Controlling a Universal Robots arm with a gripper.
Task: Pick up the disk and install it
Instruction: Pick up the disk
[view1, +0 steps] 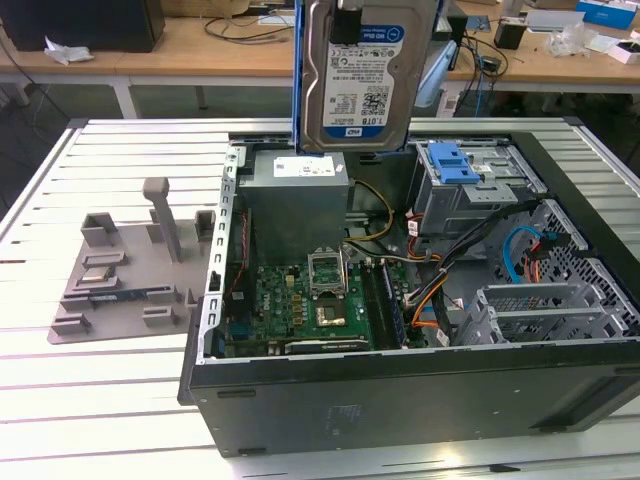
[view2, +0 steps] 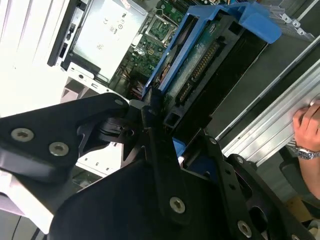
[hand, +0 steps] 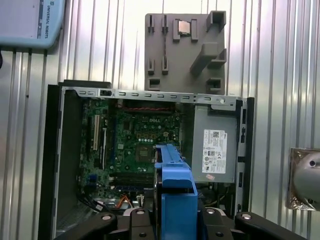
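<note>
One disk (view1: 365, 80), a flat rectangular slab of silver metal with a blue-and-white label and blue plastic side rails, hangs upright above the open computer case (view1: 300, 400), over its plain grey metal box (view1: 298, 200). The black claw (view2: 159, 122) is clamped on the disk's end. One grey moulded tray (view1: 120, 280) lies on the ribbed metal worktop (view1: 100, 400), at the exterior view's left.

Silver-grey disk (view1: 365, 90), blue rails, hanging upright above open computer case (view1: 400, 395).
</note>
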